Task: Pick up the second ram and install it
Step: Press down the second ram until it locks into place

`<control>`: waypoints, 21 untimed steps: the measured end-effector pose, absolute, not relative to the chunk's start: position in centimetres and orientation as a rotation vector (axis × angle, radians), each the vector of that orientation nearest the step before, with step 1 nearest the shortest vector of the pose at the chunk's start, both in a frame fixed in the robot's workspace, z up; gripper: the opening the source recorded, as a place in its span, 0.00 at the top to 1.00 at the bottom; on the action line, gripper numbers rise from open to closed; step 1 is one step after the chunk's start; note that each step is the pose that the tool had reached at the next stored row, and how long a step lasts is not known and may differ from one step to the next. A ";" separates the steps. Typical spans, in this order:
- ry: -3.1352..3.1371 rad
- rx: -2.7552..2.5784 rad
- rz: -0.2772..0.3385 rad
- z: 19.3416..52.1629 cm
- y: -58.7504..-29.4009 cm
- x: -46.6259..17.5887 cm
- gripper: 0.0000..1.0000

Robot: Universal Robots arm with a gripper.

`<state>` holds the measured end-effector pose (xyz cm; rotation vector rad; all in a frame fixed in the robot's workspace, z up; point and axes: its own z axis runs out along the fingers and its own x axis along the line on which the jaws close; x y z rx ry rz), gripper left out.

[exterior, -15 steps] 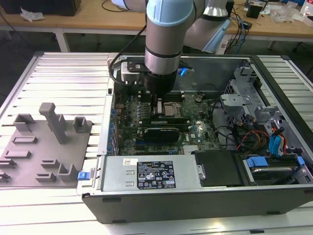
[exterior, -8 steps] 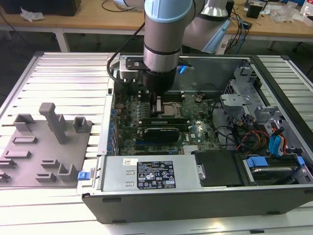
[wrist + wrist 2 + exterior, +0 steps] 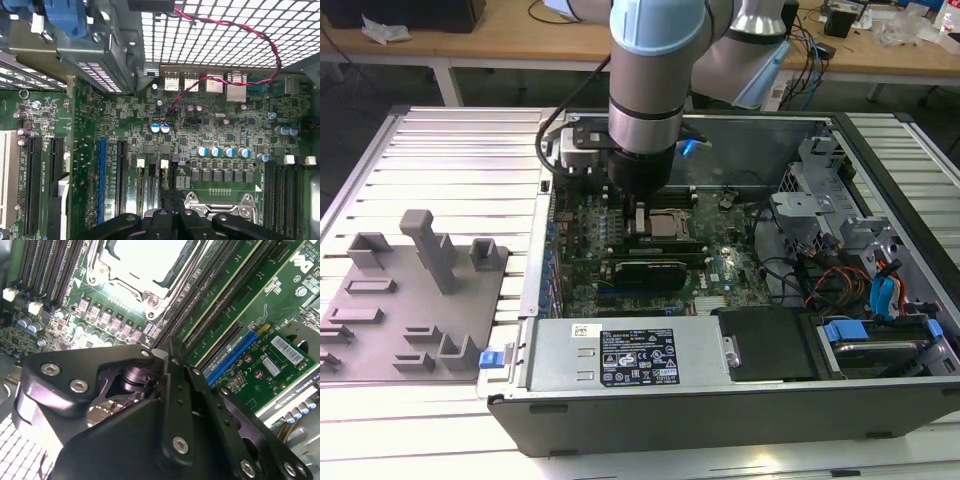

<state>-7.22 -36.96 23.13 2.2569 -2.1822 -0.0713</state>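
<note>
My gripper (image 3: 638,214) is low over the motherboard (image 3: 720,262) inside the open computer case, at the memory slots on the exterior view's near side of the processor socket (image 3: 665,226). In both wrist views the black fingers (image 3: 167,357) are pressed together. A thin dark strip, the ram (image 3: 174,175), runs out from under the fingertips (image 3: 172,212) in line with one slot. Its lower part is hidden by them. Two neighbouring slots with white latches (image 3: 141,163) stand bare.
A grey fixture (image 3: 415,290) with upright holders lies on the slatted table at the exterior view's left of the case. A graphics card (image 3: 642,272), the power supply (image 3: 630,360), drive cages and cable bundles (image 3: 860,280) crowd the case. A red-black wire (image 3: 235,30) hangs by the rear grille.
</note>
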 end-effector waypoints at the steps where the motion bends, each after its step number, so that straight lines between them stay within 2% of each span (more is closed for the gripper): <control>1: -2.181 2.256 -0.070 23.4 -37.0 -7.1 0.89; 8: -2.185 2.260 -0.093 24.2 -37.0 -3.7 0.89; 14: -2.185 2.260 -0.093 28.4 -37.0 -3.5 0.89; 21: -2.185 2.260 -0.093 28.5 -37.0 -3.5 0.89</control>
